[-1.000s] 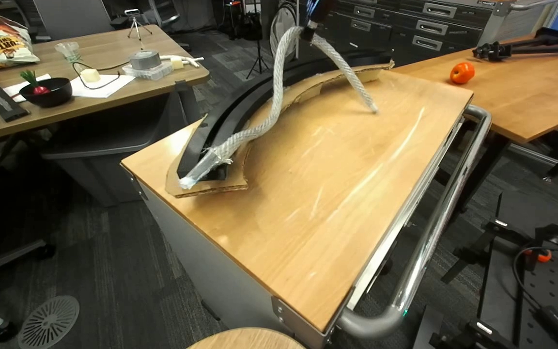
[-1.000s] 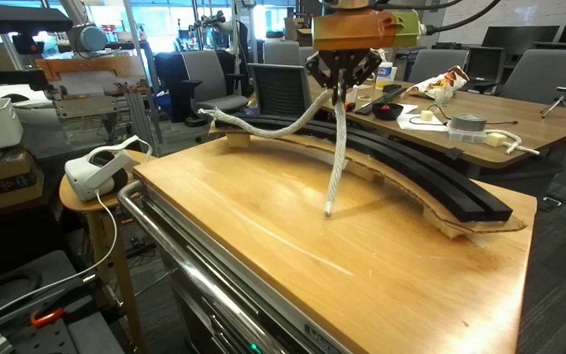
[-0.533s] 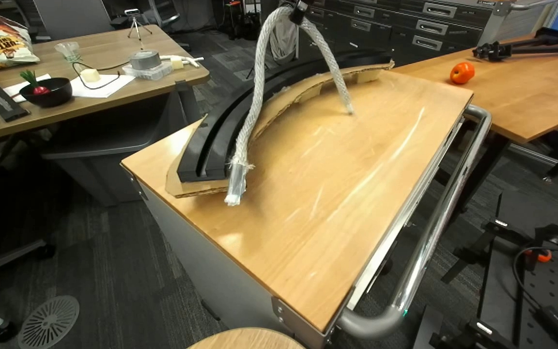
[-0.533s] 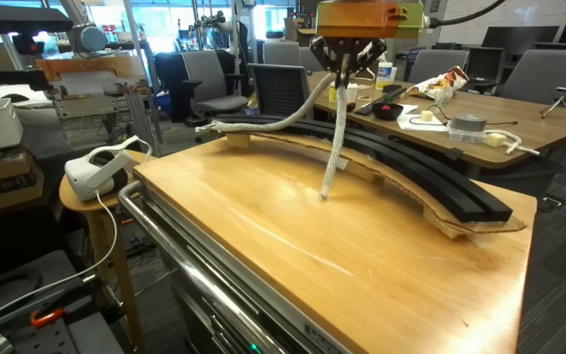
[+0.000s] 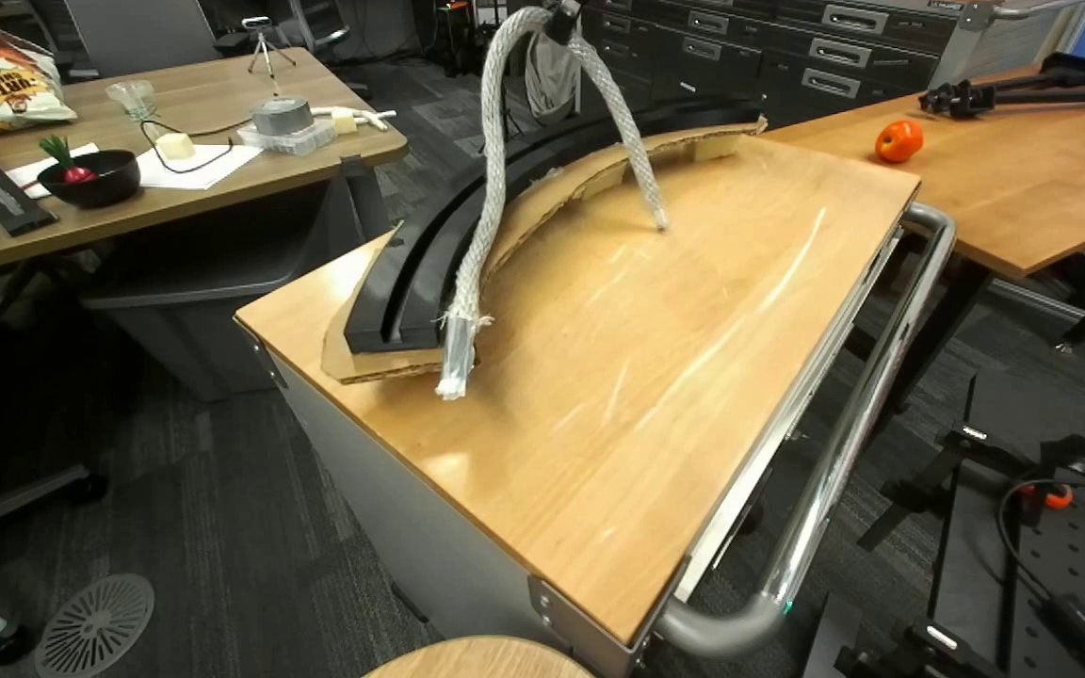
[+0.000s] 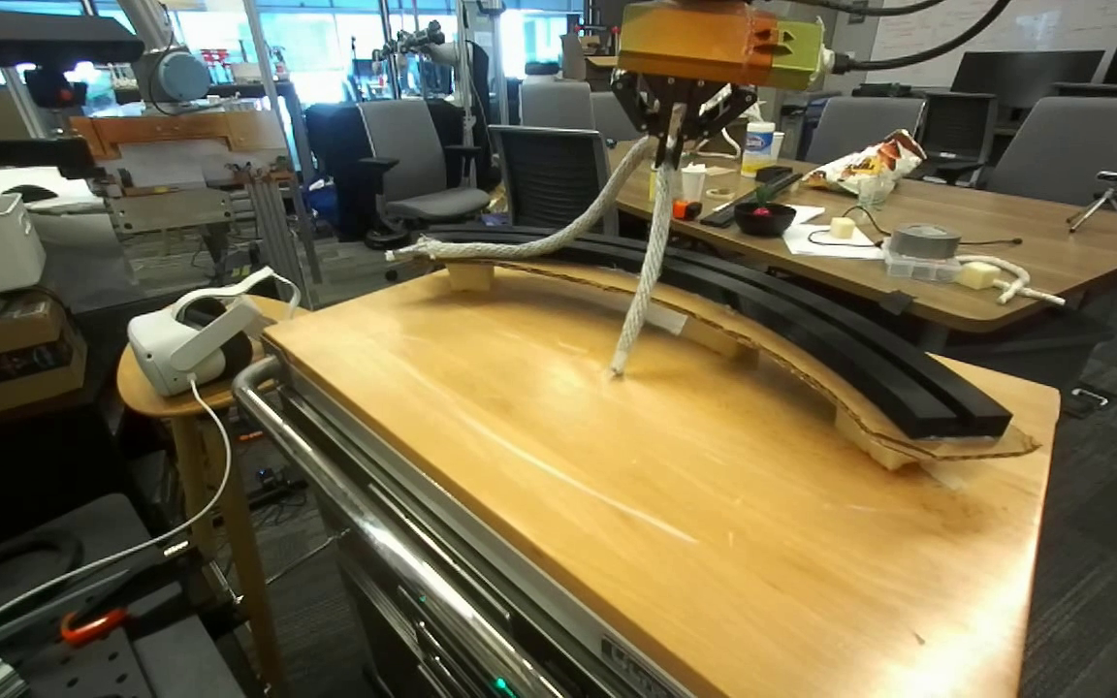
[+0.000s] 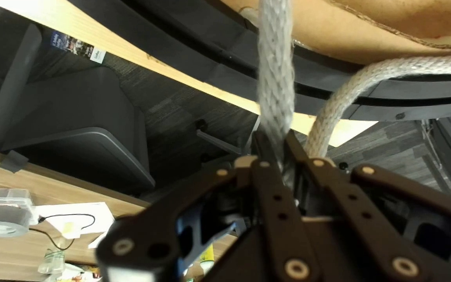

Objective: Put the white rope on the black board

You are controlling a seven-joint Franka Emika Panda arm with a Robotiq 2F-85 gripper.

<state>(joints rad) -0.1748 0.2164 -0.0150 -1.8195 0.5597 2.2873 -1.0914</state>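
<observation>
White rope [image 5: 495, 169]: arched, pinched in the raised tool [image 7: 276, 139]; taped end [image 5: 455, 356]: just beside the black board [image 6: 781, 298], which lies on cardboard [image 5: 382, 365]; other end [image 5: 658, 217]: over counter [image 5: 655, 330], contact unclear

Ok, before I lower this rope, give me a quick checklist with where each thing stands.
1. Claw shut on the white rope: ok.
2. Black board resting on its cardboard: ok.
3. Rope lying along the board: not ok, the gripped part arches up above it.
4. Taped end over the board: not ok, it sticks out past the cardboard's edge.
5. Other end over the board: not ok, it points down over the wooden tabletop.
6. Other end off the tabletop: cannot tell.
</observation>
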